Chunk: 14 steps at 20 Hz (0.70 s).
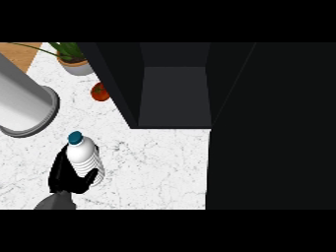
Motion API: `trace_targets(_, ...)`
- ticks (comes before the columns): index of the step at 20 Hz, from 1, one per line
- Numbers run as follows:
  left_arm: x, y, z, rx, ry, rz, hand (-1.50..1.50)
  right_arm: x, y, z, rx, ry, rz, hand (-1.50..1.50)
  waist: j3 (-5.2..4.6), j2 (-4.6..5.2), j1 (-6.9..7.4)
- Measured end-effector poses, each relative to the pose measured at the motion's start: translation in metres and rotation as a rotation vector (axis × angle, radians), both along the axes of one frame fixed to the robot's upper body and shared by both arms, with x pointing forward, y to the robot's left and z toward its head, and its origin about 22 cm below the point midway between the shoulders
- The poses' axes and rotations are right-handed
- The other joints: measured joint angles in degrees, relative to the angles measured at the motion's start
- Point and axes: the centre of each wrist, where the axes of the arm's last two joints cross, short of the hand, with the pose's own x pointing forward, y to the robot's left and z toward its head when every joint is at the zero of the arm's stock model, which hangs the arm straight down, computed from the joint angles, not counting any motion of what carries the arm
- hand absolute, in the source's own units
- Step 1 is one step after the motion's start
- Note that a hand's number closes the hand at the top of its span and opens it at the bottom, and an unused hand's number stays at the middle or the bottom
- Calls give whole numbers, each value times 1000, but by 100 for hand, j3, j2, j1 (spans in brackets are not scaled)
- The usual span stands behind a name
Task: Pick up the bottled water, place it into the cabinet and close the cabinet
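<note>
Left hand [70, 178] grips the bottled water [83, 155], seemingly lifted, left of the open cabinet [175, 93]; placing and closing remain.

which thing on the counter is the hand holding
The water bottle with the blue cap, inside the left hand; the tomato and potted plant sit untouched farther back.
</note>
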Motion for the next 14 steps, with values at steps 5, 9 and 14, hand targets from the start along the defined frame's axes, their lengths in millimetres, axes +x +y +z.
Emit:
trace_targets(5,14,-28,32,26,-22,-31,150,-1,4,2,18,8,3,-150,0,2,-13)
trace_targets(9,20,-55,58,57,-61,-46,150,2,4,4,21,7,7,-150,-1,3,-16)
trace_targets(14,41,-90,95,95,-91,-54,150,6,10,6,29,11,19,-150,-3,9,-38)
